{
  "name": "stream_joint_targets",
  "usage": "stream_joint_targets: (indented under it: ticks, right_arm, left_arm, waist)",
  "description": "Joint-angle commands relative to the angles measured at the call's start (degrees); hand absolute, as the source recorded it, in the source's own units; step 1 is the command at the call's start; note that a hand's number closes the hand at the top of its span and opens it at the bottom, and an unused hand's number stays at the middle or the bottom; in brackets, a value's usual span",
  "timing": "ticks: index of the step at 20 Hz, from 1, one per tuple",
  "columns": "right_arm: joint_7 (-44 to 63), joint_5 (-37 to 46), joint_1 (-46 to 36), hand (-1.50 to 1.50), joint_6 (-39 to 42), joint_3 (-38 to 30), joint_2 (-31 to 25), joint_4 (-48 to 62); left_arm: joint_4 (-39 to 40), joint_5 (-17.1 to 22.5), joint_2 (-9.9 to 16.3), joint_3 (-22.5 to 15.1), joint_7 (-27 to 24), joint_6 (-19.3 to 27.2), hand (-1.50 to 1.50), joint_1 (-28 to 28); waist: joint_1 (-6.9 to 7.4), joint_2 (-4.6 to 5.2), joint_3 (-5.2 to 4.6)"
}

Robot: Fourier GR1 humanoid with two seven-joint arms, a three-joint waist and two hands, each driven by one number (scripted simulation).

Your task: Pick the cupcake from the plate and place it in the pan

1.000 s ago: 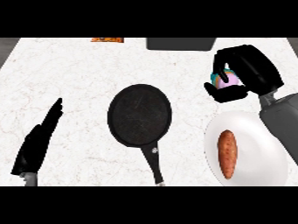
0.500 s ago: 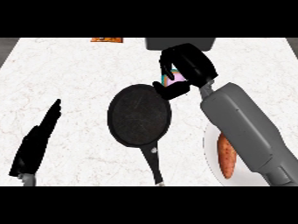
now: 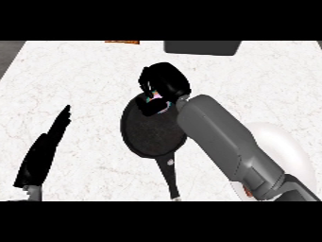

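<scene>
The right hand (image 3: 165, 87) is hovering over the far rim of the pan (image 3: 151, 134), its fingers curling round the cupcake (image 3: 153, 98), of which only a sliver of pastel colour is peeking out beneath the black fingers. The cupcake is therefore sitting above the pan's far edge, not yet resting on the dark surface as far as one can judge. It is likely light and soft, with a frosted top that would smear or crush; holding it by the sides of its base, as the hand seems to be doing, looks the safer choice, and it should be set down upright. The plate (image 3: 289, 146) is lying to the right of the pan, largely covered by the grey forearm, so only a bit of the orange-brown sweet potato on it is showing. The left hand (image 3: 43, 151) is resting well to the left of the pan, fingers straight and pointing away. The pan's handle is running toward the near edge, and its end is hard to make out.
</scene>
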Motion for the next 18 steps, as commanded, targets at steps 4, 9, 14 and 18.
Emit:
stream_joint_targets:
  ticks: [4,9,14,18]
  right_arm:
    - [0.88,-1.89,-2.76,1.50,0.76,12.95,1.23,7.88]
    - [4.64,-17.81,3.16,-1.50,8.47,6.52,1.25,9.63]
    - [1.55,-28.98,4.32,-1.50,4.04,5.71,1.26,4.79]
    - [-5.94,-32.76,6.97,-1.50,-4.44,5.97,1.26,3.61]
  left_arm:
    - [2.17,-0.92,-0.19,-0.91,-1.41,-0.89,0.00,-2.38]
    - [0.99,-1.81,-1.52,-2.32,0.34,-0.13,0.00,-2.58]
    - [2.83,-0.73,-0.97,-1.11,-0.27,-1.29,0.00,-4.70]
    - [3.01,-2.38,-3.29,-2.83,-1.26,0.88,0.00,-2.40]
  waist:
    - [2.91,0.76,-0.06]
    - [3.33,0.97,0.04]
    - [3.88,1.03,0.09]
    - [2.95,0.65,0.12]
